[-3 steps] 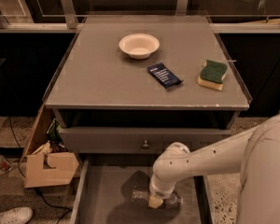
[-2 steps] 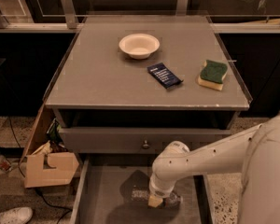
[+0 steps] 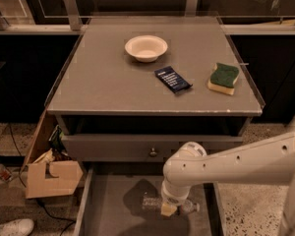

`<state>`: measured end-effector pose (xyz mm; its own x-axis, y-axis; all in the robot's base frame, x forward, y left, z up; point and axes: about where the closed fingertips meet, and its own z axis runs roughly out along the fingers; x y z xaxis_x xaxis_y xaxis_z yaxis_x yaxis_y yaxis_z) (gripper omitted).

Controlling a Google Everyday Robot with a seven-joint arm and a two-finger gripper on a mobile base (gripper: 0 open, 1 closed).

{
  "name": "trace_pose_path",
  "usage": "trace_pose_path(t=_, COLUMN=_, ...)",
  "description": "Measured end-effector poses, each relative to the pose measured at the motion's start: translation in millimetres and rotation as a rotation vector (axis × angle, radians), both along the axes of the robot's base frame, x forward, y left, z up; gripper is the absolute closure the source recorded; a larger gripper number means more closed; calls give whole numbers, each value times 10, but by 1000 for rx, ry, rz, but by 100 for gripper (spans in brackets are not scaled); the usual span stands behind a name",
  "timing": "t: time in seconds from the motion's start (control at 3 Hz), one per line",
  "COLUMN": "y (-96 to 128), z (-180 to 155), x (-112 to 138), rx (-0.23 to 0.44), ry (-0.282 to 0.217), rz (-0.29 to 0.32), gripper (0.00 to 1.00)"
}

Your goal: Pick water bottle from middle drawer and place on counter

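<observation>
The water bottle [image 3: 150, 202] is held on its side in my gripper, just above the floor of the open middle drawer [image 3: 108, 213], at the bottom of the camera view. My gripper [image 3: 168, 209] reaches down from the white arm on the right and sits right on the bottle's middle, hiding that part. The bottle's clear ends stick out to the left and right of it. The counter [image 3: 108, 82] is the grey cabinet top above the drawer.
On the counter are a white bowl [image 3: 146, 48], a dark blue packet [image 3: 172, 79] and a green-and-yellow sponge [image 3: 223, 77]. A closed drawer front with a round knob [image 3: 152, 152] sits just above the open drawer. A cardboard box [image 3: 51, 177] stands on the floor to the left.
</observation>
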<state>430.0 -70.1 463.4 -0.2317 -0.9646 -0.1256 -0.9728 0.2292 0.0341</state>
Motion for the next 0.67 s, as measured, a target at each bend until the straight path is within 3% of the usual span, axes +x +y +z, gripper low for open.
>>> trace_pose_path(t=0.33, y=-103, z=394, x=-66, rx=-20, ry=-26, rz=-3, gripper=100)
trace_pose_path(t=0.67, y=-101, z=377, x=-58, rx=-20, ry=-21, rz=-3, gripper=100)
